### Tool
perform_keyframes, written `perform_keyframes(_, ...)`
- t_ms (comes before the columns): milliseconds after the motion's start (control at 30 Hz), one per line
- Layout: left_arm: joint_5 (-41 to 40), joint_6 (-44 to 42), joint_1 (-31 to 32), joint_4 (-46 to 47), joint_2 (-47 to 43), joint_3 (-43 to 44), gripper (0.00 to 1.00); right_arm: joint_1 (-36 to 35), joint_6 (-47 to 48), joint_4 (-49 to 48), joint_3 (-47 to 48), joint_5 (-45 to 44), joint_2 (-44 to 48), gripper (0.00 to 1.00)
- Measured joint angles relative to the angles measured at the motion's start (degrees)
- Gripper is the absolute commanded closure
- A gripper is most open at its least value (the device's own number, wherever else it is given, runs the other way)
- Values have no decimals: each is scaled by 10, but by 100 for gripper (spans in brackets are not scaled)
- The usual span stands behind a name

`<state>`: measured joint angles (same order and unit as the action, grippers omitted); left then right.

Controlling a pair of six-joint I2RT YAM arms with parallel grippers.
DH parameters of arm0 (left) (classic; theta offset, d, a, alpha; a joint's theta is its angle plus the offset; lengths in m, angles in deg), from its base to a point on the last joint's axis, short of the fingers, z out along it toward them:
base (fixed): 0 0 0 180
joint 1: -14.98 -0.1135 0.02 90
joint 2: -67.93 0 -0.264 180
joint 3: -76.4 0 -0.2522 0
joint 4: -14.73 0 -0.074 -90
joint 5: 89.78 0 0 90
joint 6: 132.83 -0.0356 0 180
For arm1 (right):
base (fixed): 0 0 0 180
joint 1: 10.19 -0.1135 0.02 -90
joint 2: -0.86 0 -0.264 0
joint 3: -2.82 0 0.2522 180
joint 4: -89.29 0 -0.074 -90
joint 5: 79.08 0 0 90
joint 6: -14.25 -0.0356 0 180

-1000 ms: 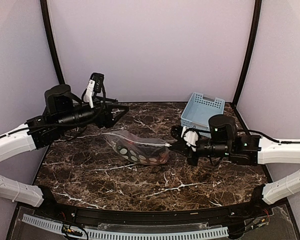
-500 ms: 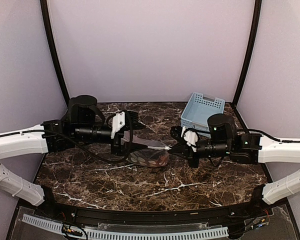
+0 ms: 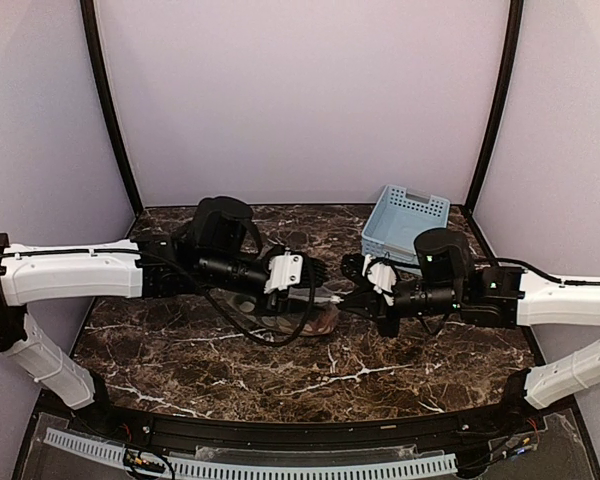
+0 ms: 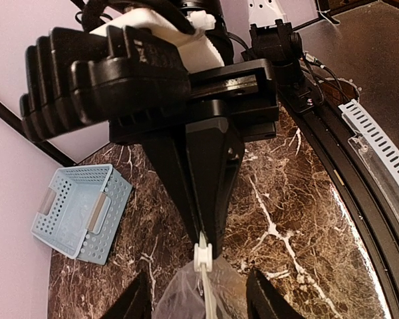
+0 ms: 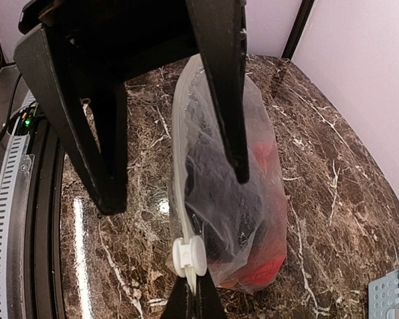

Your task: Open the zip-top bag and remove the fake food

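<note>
The clear zip-top bag (image 3: 298, 312) lies mid-table with its zip edge up. Its white slider (image 5: 189, 256) sits at the end near my right gripper. My right gripper (image 5: 191, 296) is shut on the bag's zip strip just behind the slider, also seen in the top view (image 3: 342, 296). My left gripper (image 3: 305, 285) is open, and its two fingers (image 5: 100, 146) straddle the bag. In the left wrist view the slider (image 4: 203, 256) lies just ahead of my left gripper (image 4: 198, 282). The fake food, a dark purple eggplant (image 5: 233, 193) and red pieces (image 5: 269, 266), is inside the bag.
A light-blue slotted basket (image 3: 405, 222) stands at the back right, also in the left wrist view (image 4: 80, 209). The table's front rail with a white slotted strip (image 3: 250, 465) runs along the near edge. Black corner posts stand at the back.
My left arm has swung from the far left to the centre, its open fingers now straddling the bag. The right gripper has held still on the zip strip.
</note>
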<state>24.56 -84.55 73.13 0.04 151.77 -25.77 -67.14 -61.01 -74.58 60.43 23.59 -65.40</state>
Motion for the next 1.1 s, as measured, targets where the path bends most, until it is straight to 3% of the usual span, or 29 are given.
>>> perform_keyframes(467,-6,-11,16,-15,65,42,74,0,-3,7,0,0,10,100)
perform_keyframes(933,-15,2,18,-10,71,51,73,0,-3,7,-3,-1,13,100)
perform_keyframes(1100,-16,6,22,0,71,53,78,0,-3,7,-5,0,13,100)
